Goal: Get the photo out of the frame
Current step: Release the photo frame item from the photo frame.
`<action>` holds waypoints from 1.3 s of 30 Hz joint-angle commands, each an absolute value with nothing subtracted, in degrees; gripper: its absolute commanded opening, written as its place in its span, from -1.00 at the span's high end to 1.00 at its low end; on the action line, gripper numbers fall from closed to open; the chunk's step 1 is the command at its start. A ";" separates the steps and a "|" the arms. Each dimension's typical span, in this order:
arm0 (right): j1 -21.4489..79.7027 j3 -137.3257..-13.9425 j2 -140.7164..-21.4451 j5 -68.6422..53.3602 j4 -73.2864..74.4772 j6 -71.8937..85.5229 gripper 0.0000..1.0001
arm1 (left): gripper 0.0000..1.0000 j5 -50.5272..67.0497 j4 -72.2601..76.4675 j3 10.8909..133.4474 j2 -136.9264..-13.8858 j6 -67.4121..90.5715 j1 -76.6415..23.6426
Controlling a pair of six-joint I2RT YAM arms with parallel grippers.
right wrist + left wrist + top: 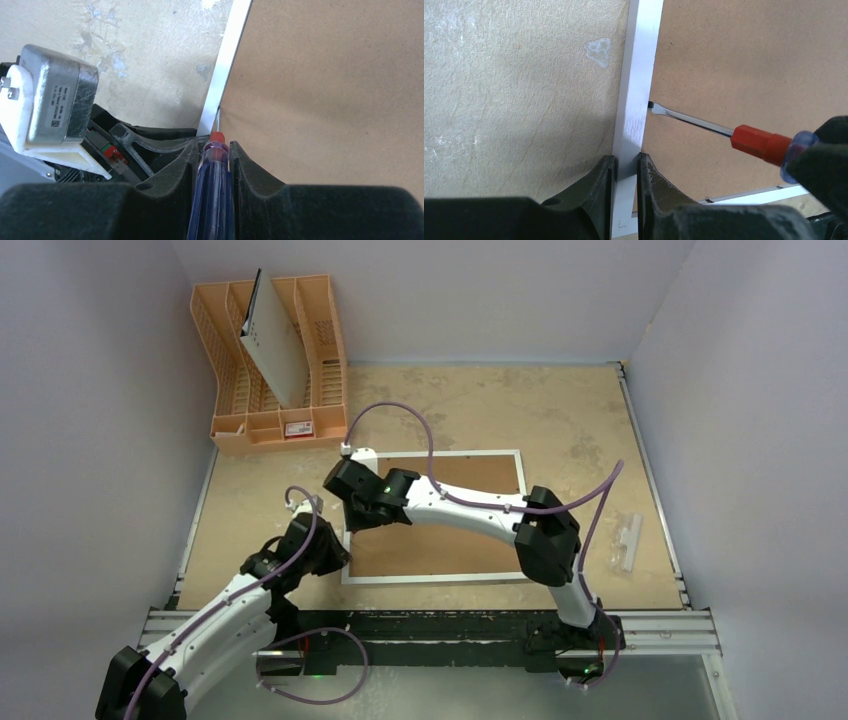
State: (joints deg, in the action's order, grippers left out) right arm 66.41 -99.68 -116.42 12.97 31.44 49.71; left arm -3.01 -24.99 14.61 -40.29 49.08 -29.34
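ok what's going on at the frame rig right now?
The frame lies back-up on the table, with its brown backing board showing. The left gripper is clamped on the frame's white border near a corner. The right gripper holds a screwdriver, its flat tip at the seam between the border and the backing board. The backing board sits in place, and the photo is not visible.

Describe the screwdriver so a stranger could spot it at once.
On the tan table lies a large frame, brown back up. At its left white border, the right gripper holds the screwdriver. Nothing else there has its clear blue handle, red collar and thin flat blade.
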 commanded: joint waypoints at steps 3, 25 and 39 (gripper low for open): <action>70.89 -106.79 -119.90 12.38 27.61 54.01 1.00 | 1.00 0.37 -24.28 13.46 -40.34 51.35 -30.20; 60.59 -93.00 -107.61 11.20 23.57 50.19 1.00 | 0.67 0.12 -25.06 14.98 -37.43 51.65 -30.23; 48.14 -69.94 -97.08 -5.62 0.65 52.76 1.00 | 0.05 -4.05 -28.38 22.35 -36.01 50.78 -30.18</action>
State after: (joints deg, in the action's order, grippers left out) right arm 49.34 -73.60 -99.88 1.19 10.22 51.05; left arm -1.98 -27.68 16.71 -37.15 51.42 -29.82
